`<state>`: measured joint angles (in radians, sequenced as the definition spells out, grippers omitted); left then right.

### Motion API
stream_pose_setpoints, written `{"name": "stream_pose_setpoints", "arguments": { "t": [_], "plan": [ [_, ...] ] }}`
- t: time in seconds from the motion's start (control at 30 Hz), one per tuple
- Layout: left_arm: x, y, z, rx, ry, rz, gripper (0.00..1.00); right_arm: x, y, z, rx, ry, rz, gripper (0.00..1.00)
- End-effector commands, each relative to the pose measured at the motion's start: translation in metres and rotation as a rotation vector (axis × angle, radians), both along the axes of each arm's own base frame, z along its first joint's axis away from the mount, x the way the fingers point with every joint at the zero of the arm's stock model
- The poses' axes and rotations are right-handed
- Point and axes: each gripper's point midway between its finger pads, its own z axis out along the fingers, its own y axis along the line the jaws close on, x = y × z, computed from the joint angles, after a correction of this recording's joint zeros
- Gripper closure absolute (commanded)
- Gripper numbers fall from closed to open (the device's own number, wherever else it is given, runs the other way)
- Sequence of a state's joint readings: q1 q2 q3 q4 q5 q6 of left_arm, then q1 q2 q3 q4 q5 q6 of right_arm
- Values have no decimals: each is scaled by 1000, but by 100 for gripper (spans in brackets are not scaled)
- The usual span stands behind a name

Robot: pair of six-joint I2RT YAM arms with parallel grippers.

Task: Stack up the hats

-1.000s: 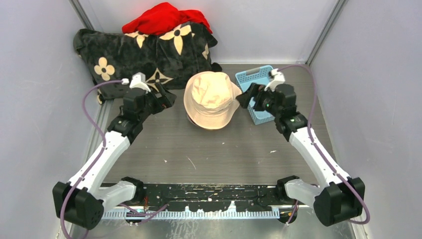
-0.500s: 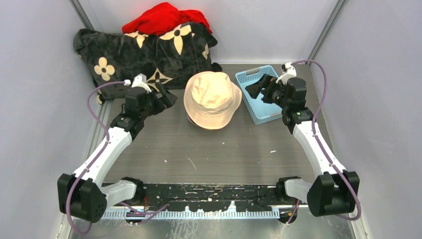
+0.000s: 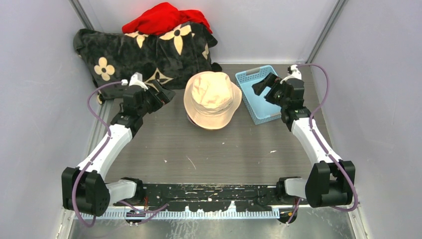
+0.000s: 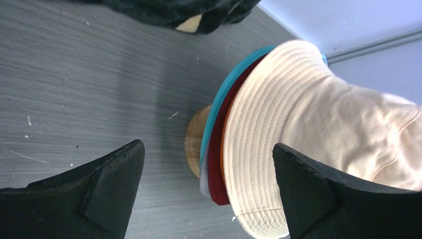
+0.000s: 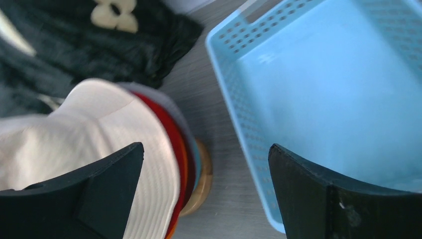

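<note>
The right arm has drawn back from the stack in the last second. The right tool [image 3: 263, 85], which was just beside the brim, has swung toward the upper right of the overhead frame. It now hangs over the pale blue perforated plastic basket [image 3: 243, 88]. The left tool [image 3: 163, 97] has stayed roughly in place. Both tools stand wide and carry nothing.

The cream cloth bucket hat [image 3: 212, 98] sits at upper centre of the overhead view, above the grey counter [image 3: 209, 149], capping a pile of others. In the left wrist view a teal brim [image 4: 234, 74] and a maroon brim [image 4: 217, 169] peek out beneath it, all perched on a round wooden stand [image 4: 193, 144]. The right wrist view adds a red brim [image 5: 174, 133] and a grey brim [image 5: 170, 106]. At upper left lie the black blanket with cream flowers [image 3: 144, 52] and the bright red cloth heap [image 3: 164, 20].

The hats look light, soft and floppy, likely to sag and slide against each other. The stitched brim seems the firmest place to pinch. A pull on the crown would probably drag the pile off its stand. The stacking looks finished.
</note>
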<state>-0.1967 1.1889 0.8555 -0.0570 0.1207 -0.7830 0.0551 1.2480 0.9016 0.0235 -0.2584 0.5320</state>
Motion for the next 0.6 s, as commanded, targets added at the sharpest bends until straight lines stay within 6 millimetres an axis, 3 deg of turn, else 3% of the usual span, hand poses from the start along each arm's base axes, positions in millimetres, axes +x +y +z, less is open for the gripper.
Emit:
{"name": "stream_pose_setpoints", "arguments": {
  "t": [0.0,0.3,0.57],
  "plan": [
    [12,8,35,19,-90,45,0,16,-53,33,1,-79,-337,0],
    [18,8,32,10,-99,55,0,21,-58,31,-14,-82,-365,0],
    [18,6,40,0,-138,42,0,21,-59,44,-12,-118,-366,0]
  ]
}}
